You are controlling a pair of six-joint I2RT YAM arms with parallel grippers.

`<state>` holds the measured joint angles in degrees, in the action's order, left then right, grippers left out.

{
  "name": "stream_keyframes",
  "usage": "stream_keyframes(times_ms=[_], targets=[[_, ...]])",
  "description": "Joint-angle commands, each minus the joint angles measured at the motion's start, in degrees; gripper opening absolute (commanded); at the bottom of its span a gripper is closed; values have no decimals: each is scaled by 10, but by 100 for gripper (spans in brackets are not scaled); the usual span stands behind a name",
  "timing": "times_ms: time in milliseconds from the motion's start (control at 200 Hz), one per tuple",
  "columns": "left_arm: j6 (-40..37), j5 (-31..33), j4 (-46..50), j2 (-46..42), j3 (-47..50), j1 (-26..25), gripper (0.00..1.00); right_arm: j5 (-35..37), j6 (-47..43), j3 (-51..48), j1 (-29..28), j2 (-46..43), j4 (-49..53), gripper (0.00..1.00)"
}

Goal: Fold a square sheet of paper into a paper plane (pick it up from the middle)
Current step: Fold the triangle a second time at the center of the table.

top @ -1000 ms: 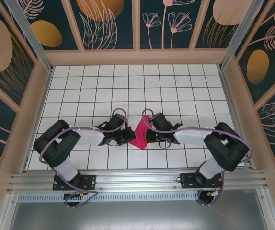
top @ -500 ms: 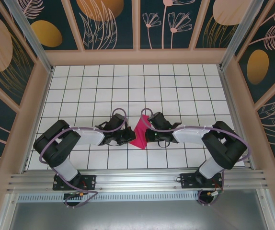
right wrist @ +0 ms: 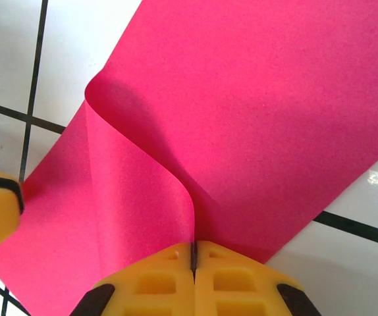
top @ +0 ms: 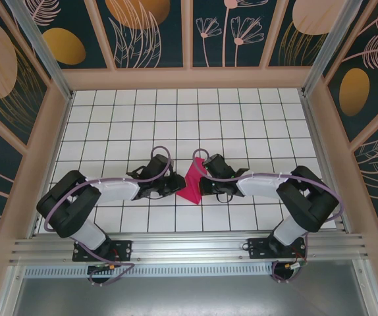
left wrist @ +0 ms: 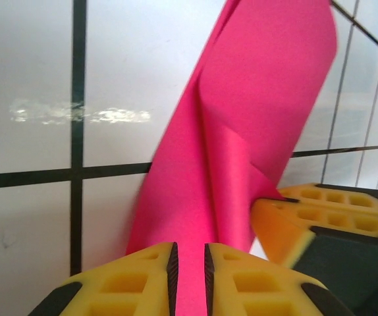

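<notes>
At the near edge, the two arm bases sit on a metal rail (top: pixel 189 247), and both arms bend inward over the white tiled table (top: pixel 176 125) so that their tips meet just in front of the rail, near the middle of the table. Between them is the square sheet of paper (top: pixel 192 186), magenta-pink and already partly folded, lying on the tiles as a narrow angular shape. The left gripper (top: pixel 174 186) comes at it from the left. In its wrist view the left gripper (left wrist: pixel 190 253) has its yellow fingers a narrow slit apart, and the sheet (left wrist: pixel 242 131) runs through that slit and on away from the camera with a crease down its length, so the fingers are not pressed onto it. The right gripper (top: pixel 199 184) comes from the right. Its wrist view shows the right gripper (right wrist: pixel 193 251) with its fingers closed flush together, pinching the sheet (right wrist: pixel 274 118) where a curled flap rolls down into the seam. Each wrist view also catches a yellow finger of the other gripper touching the paper's edge. Beyond the grippers the tiles run back to the enclosure walls (top: pixel 189 33), dark panels painted with pale and ochre plants.
</notes>
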<state>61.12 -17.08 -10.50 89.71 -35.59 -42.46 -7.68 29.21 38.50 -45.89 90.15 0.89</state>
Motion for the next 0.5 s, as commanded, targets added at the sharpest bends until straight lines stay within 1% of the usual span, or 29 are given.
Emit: stream_keyframes(times_ms=[0, 170, 290, 495], targets=[[7, 4, -25, -10, -19, -2, 21, 25, -3, -1, -5, 24, 32, 0], [33, -19, -79, 14, -35, -2, 19, 23, 0, -7, -5, 25, 22, 0], [35, -24, -82, 27, -53, -2, 19, 23, 1, -9, -5, 25, 20, 0], [44, -40, -97, 55, -56, -3, 19, 23, 1, -9, -5, 26, 19, 0]])
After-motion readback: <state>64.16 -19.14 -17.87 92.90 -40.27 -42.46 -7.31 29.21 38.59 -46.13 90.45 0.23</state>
